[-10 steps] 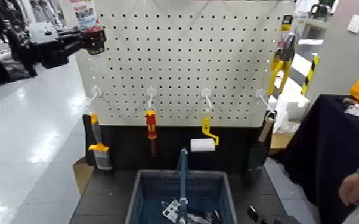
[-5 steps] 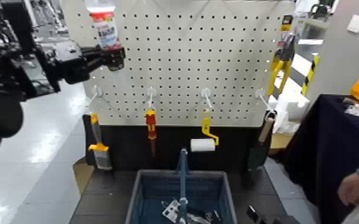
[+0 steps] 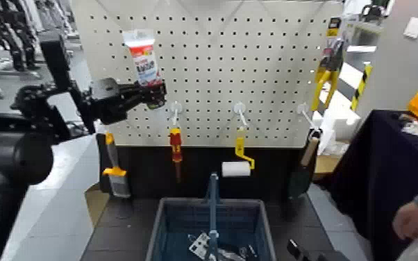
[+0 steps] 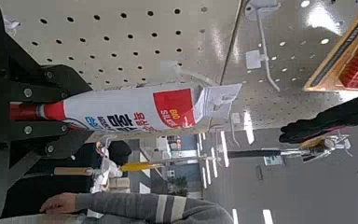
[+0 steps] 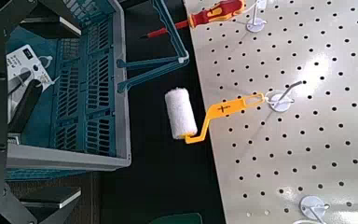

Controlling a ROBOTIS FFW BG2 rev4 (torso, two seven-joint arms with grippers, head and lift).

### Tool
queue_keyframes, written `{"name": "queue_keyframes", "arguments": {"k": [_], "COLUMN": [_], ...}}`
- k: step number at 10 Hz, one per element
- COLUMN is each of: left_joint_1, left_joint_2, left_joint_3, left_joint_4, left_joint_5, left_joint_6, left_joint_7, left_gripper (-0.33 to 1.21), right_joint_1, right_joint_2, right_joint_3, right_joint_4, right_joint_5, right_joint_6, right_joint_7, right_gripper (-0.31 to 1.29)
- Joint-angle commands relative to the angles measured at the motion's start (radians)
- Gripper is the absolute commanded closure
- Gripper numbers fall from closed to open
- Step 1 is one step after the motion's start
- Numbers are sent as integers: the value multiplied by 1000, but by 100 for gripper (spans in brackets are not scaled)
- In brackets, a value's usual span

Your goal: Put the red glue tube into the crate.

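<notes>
The left gripper is closed on the lower end of the red glue tube, whose crimped end points upward, in front of the pegboard. The crate is lower and toward the robot's right; its single upright handle divides the opening. One screwdriver and one paint roller hang between tube height and crate. The right gripper is beside the crate.

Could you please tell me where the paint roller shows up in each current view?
Head view: right of centre, the roller hanging below a hook.
Left wrist view: I cannot make it out there.
Right wrist view: near the middle.
Shared landmark: the perforated board, in all three.
</notes>
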Motion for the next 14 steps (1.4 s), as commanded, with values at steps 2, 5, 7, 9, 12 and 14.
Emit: {"name": "queue_keyframes", "arguments": {"k": [2,5,7,9,12,14], "left_joint_1": [53,111,159,201,254,272], "left_joint_2": [-28,-45,-52,-57,-65,-69], "left_joint_3": [-33,-44,-46,-46,-40,-50], "left_joint_4": [16,11,-1,-6,-3,39], "left_joint_5": [43,53,56,53,24,7], "left_joint_6": [9,32,62,85,118,121], "left_joint_7": [7,12,17,20,21,9], "left_gripper": [118,118,118,118,118,118], "right_joint_1": [0,0,1,1,0,-2], "right_joint_2": [0,-2,-2,-3,-5,-5], "right_joint_3": [1,1,1,1,3,6], "right_joint_4": [0,0,0,0,0,0], "right_joint_5": [-2,-2,-2,-3,-6,-6], "right_joint_6": [3,5,5,5,6,12], "right_joint_7": [0,0,0,0,0,0], "right_gripper": [12,12,12,12,12,12]}}
